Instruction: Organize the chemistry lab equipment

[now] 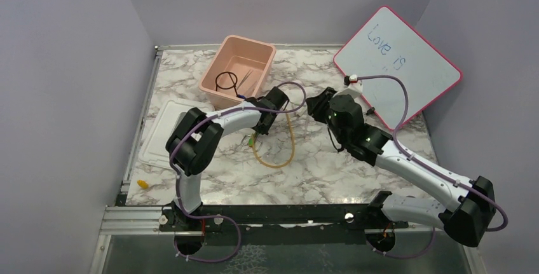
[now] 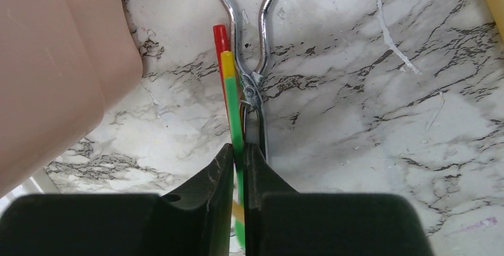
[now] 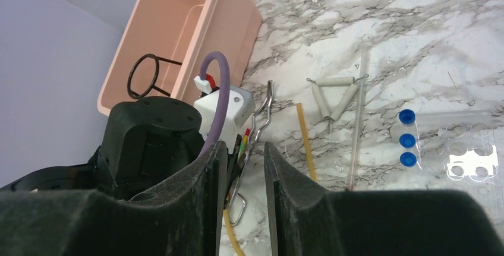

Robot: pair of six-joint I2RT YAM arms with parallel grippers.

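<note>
Two thin plastic rods lie together on the marble worktop (image 2: 386, 125), just beside the pink plastic tub (image 2: 53, 72): a green rod with a yellow tip (image 2: 236, 110) and a red rod (image 2: 220, 39). Both touch the bent chrome wire tongs (image 2: 252, 87).

Your left end effector (image 2: 239, 161) is clenched on the green rod, low on its length. The tongs' handle sits right against one finger; can't tell if it's pinched too. Your right end effector (image 3: 243, 152) is released, nothing between the fingers, hovering off to the right of that spot.

My read on handling: the green rod is light, stiff and smooth, so it will likely pivot or slip in a thin pinch. Grip nearer mid-length, and watch the tongs don't drag along.

The amber rubber tube bent in a U (image 1: 274, 166) lies near and looks floppy; take it at the bend. The black wire ring (image 1: 225, 81) sits in the tub.
</note>
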